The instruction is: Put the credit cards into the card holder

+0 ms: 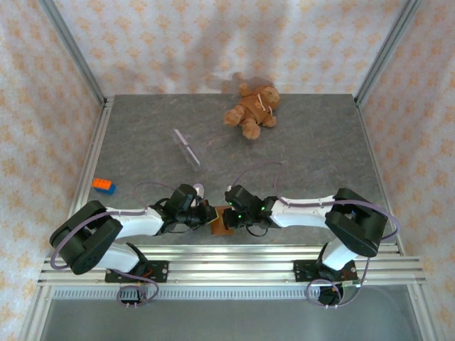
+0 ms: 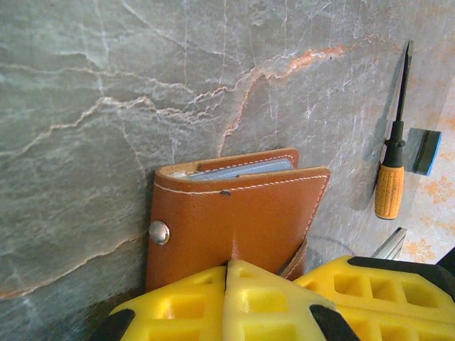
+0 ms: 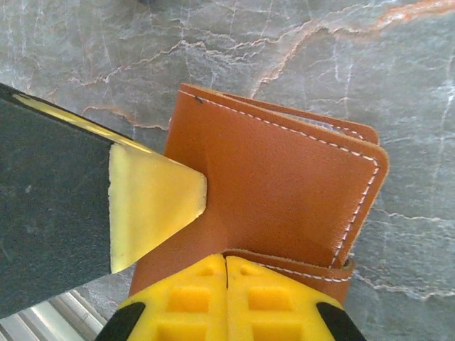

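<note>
The folded wallet (image 2: 234, 213), with cards (image 2: 242, 170) tucked inside, is touched from both sides by the left gripper (image 2: 226, 273) and right gripper (image 3: 226, 266), each fully closed; a pinch cannot be confirmed.

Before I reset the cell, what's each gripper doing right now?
Left gripper: fingers shut against the card holder; grip unclear.
Right gripper: fingers shut at its edge; grip unclear.

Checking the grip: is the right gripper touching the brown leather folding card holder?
Touching. Right wrist view: the right gripper, shut, meets the card holder at its lower edge, no gap.
</note>
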